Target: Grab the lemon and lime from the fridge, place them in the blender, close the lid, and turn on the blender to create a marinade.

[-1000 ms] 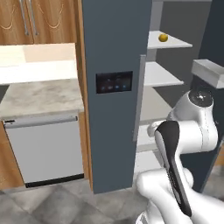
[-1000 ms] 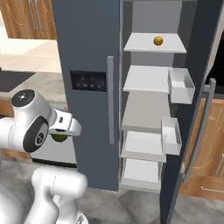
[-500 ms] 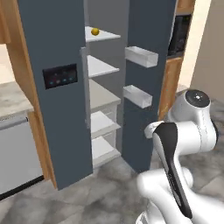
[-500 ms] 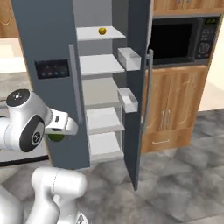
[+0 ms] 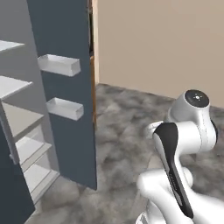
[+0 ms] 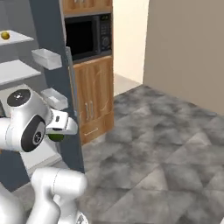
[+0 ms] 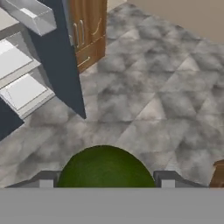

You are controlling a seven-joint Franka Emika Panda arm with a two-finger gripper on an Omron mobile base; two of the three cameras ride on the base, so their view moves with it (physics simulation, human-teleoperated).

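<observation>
Here the tool (image 7: pixel 104 183) is gripping a green lime (image 7: pixel 105 167) above the grey floor (image 7: pixel 144 92). The lemon (image 6: pixel 5 35) is sitting on a fridge shelf (image 6: pixel 17 37), beside the open fridge door (image 6: pixel 57 78) and wooden cabinet (image 6: pixel 94 94).

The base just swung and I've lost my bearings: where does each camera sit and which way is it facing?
Left base view: behind the arm's left, facing the fridge door, floor and beige wall; white arm lower right.
Right base view: behind its right, facing fridge shelves, lemon, microwave; arm lower left.
Hand view: on the hand, looking down at the floor past the claw, shut on the lime.
All share the open fridge door.
</observation>
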